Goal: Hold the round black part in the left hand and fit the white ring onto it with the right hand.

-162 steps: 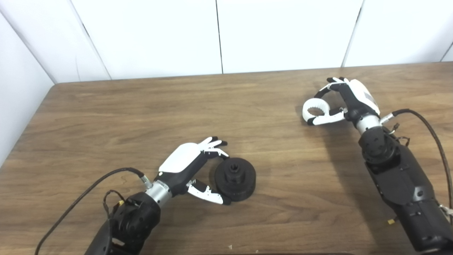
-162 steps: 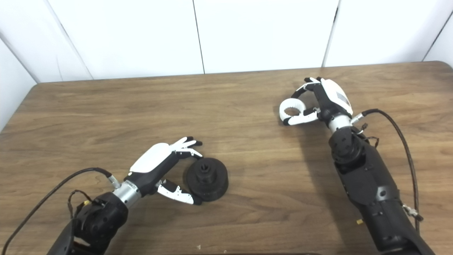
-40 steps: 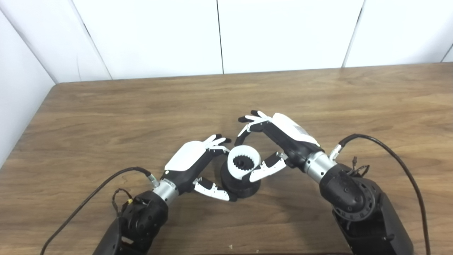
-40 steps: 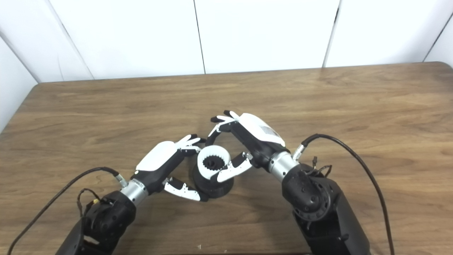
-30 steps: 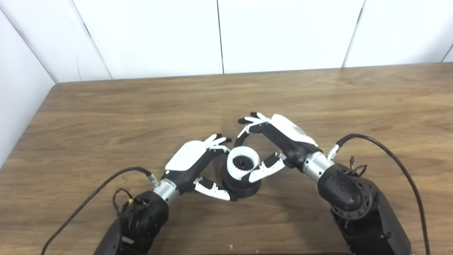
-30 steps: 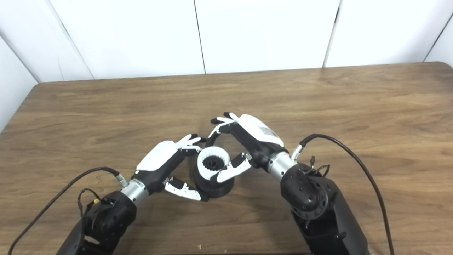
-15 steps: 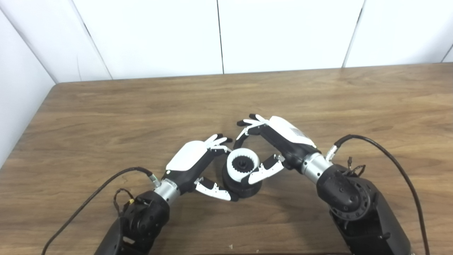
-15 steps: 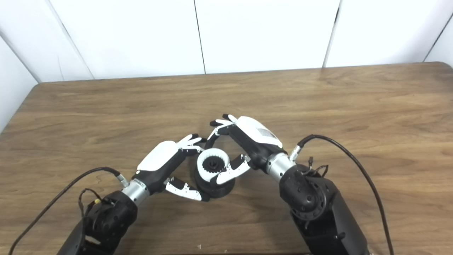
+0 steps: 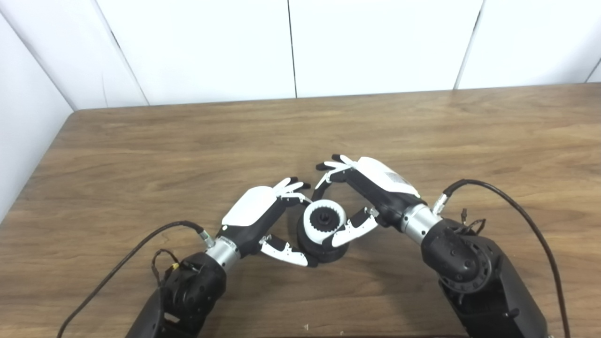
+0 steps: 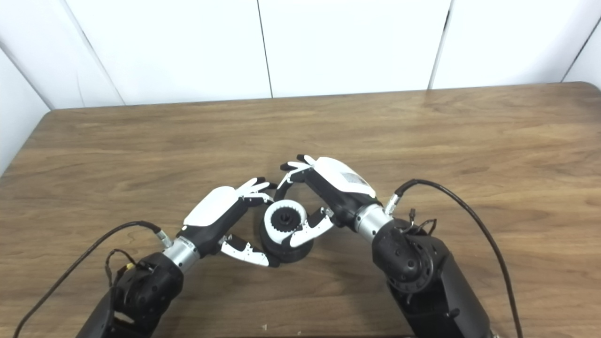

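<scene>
The right hand point(image 9: 364, 192) pinches the white ring point(image 9: 324, 221) between its thumb on the near side and its fingers curled over the far rim. The ring, toothed on its inner face, sits over the raised hub of the round black part point(image 9: 322, 242), whose dark centre shows through the ring's opening. The left hand point(image 9: 263, 218) grips the black part from its left side, thumb against the near edge and fingers at the far edge, just beside the ring. The black part rests on the wooden worktop point(image 9: 141, 150), near its front middle.
</scene>
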